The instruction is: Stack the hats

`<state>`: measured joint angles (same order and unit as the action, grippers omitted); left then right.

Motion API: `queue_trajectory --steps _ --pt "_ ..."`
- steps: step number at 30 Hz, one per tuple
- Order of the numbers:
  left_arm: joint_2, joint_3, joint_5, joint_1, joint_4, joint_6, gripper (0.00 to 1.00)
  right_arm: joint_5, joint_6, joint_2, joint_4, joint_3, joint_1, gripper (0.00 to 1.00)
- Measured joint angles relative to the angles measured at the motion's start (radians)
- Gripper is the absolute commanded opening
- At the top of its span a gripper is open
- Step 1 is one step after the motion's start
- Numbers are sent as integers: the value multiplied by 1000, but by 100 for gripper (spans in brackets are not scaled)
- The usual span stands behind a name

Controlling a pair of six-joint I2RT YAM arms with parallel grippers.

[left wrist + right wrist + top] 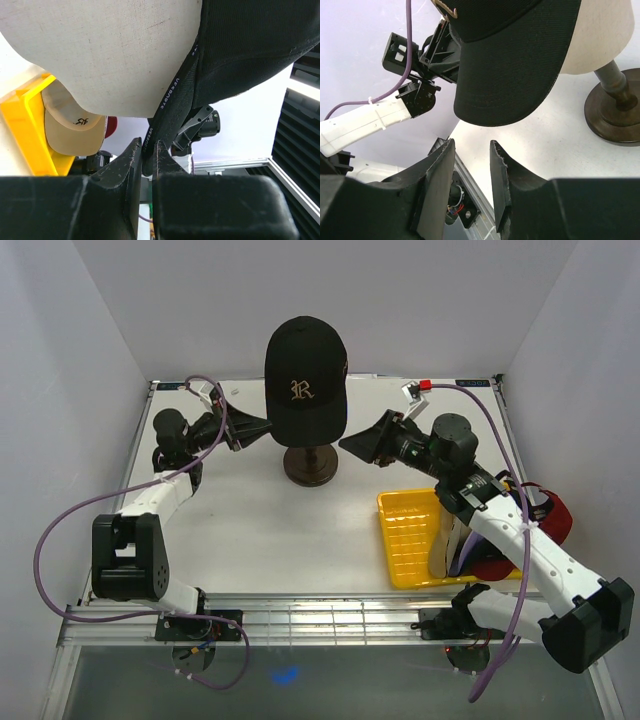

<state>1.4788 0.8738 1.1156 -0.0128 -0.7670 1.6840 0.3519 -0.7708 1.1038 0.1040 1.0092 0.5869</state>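
Note:
The black hat with the gold R [305,380] sits on the beige mannequin head; it also shows in the left wrist view [250,45] and the right wrist view [515,75]. My left gripper [266,427] [147,145] is shut on this hat's lower rim at the left side. My right gripper [346,443] [471,145] is open and empty, just right of and below the brim. The tan hat [443,540] [75,125] and the red hat [548,520] stand on edge at the yellow tray. A lavender edge [463,548] shows between them. The black NY hat is hidden.
The mannequin head [110,55] stands on a dark wooden stand [309,466] [615,105] at the table's middle back. The yellow tray [402,540] lies at the right front, under my right arm. White walls close in the table's left, back and right sides.

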Motion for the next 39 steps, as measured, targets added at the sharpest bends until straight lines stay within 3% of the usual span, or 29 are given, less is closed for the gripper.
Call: queue_trajectory --steps 4,9,19,31,39 --pt "-2 13 0 0 44 -34 9 -10 13 -9 -3 -3 0 40" --pt "-10 37 4 0 117 -88 25 -15 24 -19 -24 -5 1 40" --pt "-19 78 4 0 298 -196 45 -19 42 -19 -54 -5 1 40" --pt "-53 151 -30 1 515 -343 59 -36 64 -21 -92 -3 1 40" --pt "-108 363 -163 5 883 -601 62 -39 71 -31 -133 6 1 40"
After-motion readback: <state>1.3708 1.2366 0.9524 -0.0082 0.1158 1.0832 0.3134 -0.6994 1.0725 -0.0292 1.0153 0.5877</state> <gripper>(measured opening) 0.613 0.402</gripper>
